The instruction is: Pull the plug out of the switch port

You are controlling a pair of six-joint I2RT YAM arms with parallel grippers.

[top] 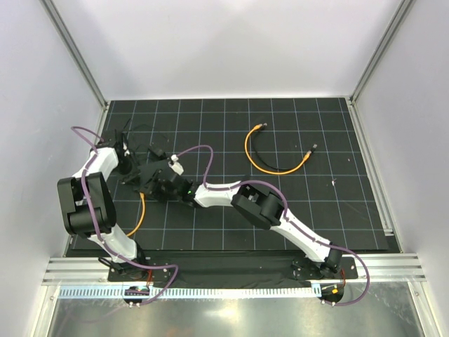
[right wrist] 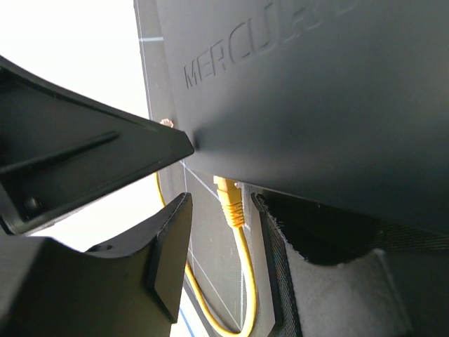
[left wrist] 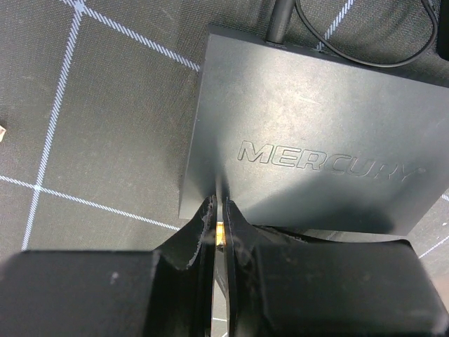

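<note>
The switch is a flat matte-black box marked MERCURY; it also shows in the right wrist view. In the top view it lies at the left of the mat, mostly hidden by both grippers. A yellow plug sits in a socket on its edge, and its yellow cable curves toward the near edge. My right gripper is open, with one finger on each side of the plug, not touching it. My left gripper is shut, with its tips on the switch's near edge. A bit of yellow shows in the slit between its fingers.
A black power lead and a thin black wire leave the switch's far edge. A loose yellow and black cable lies right of centre on the gridded black mat. White walls and aluminium rails bound the mat.
</note>
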